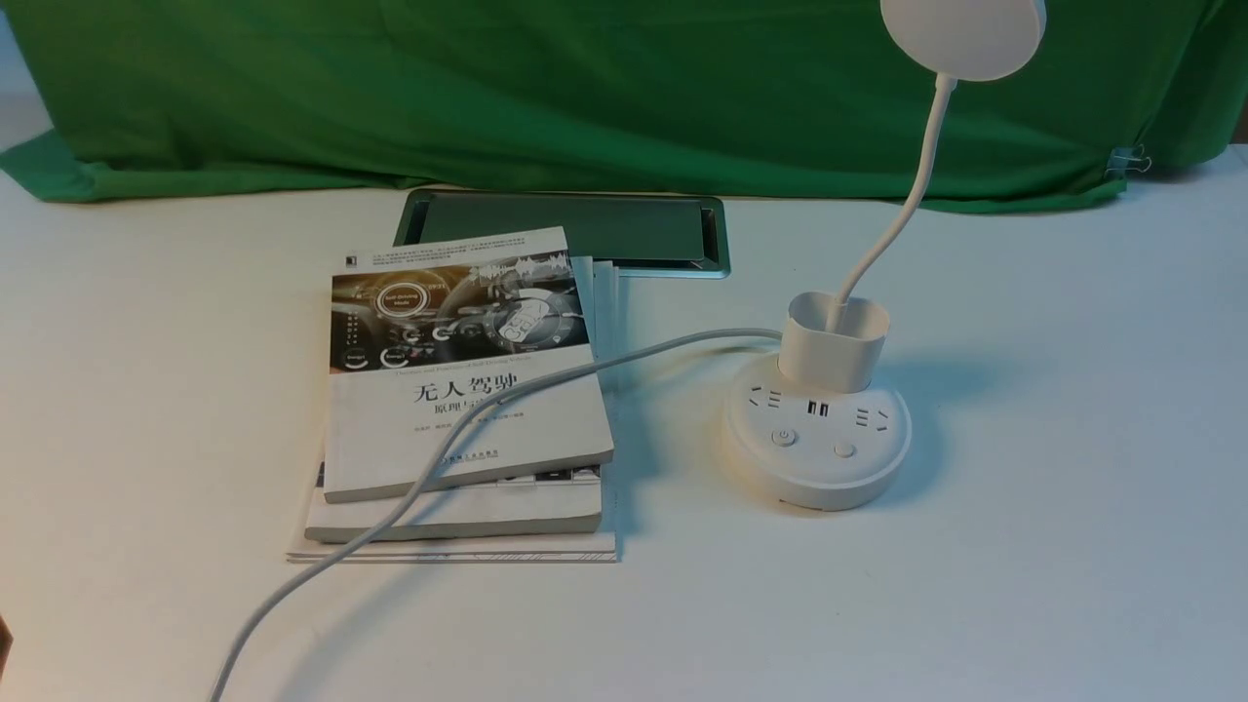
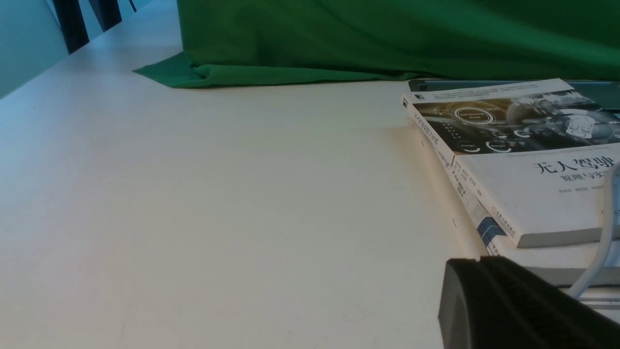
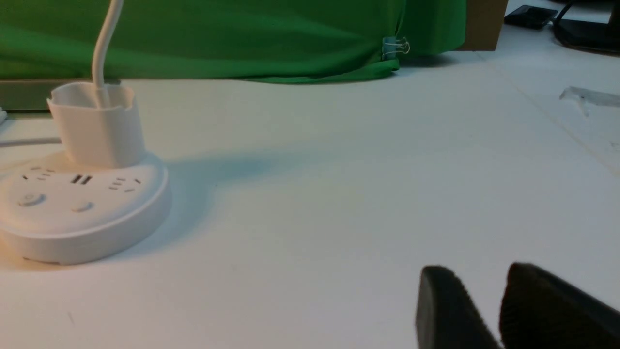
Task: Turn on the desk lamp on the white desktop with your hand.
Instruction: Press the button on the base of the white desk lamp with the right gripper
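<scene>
Looking from the front, shows the desk lamp [image 1: 821,444] on the white desktop [image 1: 1053,546], right of centre, with disc head [image 1: 963,34] raised on a bent neck [image 1: 921,161] and cut off by the upper edge. Has a cup-shaped holder [image 1: 831,361] at the back of the round base, with sockets and two buttons in front of it. Shows a grey cable [image 1: 458,429] running from behind the holder across a stack of books [image 1: 468,409], in front of a dark hatch [image 1: 565,229] and green cloth [image 1: 585,88]. Catches a small dark shape [image 1: 4,643] at the left edge, too cropped to name.

From the left wrist, shows the left gripper [image 2: 479,261] with fingers seemingly pressed together, though dim there, near the books and cable.

From the right wrist, shows the right gripper [image 3: 479,269] spread, with a visible gap between the fingers and nothing pinched, well apart from the lamp base [image 3: 85,208]. Also shows a binder clip [image 3: 390,47] on the cloth.
</scene>
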Robot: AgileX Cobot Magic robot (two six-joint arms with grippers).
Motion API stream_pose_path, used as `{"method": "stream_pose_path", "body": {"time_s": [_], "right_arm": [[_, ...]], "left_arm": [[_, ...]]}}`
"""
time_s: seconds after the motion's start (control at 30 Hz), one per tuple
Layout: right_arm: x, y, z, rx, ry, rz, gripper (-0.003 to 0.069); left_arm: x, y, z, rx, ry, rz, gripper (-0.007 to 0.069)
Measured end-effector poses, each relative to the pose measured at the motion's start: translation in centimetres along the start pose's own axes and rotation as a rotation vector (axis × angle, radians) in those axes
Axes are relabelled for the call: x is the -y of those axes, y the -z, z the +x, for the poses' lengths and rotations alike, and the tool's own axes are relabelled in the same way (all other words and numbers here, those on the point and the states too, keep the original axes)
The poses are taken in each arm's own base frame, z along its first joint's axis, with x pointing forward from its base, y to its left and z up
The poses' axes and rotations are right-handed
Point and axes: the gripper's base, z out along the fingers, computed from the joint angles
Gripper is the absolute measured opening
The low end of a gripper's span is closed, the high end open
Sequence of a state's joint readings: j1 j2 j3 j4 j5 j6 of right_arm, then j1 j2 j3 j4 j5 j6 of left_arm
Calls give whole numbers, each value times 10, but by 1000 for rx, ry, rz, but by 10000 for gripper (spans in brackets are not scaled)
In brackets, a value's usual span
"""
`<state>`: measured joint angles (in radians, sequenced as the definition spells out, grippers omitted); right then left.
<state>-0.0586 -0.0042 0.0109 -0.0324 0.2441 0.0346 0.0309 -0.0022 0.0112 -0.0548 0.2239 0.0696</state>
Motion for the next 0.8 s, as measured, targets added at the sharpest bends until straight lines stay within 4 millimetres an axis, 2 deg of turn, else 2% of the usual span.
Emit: {"method": "stream_pose_path", "body": {"time_s": [0.17,0.2,0.27,0.37,0.53,0.8], "right_arm": [[1,0,-2,24,118,7,243],[0,0,-4,45,87,3,243],[0,0,-6,66,5,-5,243],[-1,1,-13,139,-376,-43,243],[-1,2,-19,193,-724,-87,243],[-1,3,-23,235,-804,-109,243]], "left_arm": [[0,0,0,0,0,0,21],[0,0,0,0,0,0,21],[0,0,0,0,0,0,21],[0,0,0,0,0,0,21],[0,0,0,0,0,0,21],[0,0,0,0,0,0,21]]}}
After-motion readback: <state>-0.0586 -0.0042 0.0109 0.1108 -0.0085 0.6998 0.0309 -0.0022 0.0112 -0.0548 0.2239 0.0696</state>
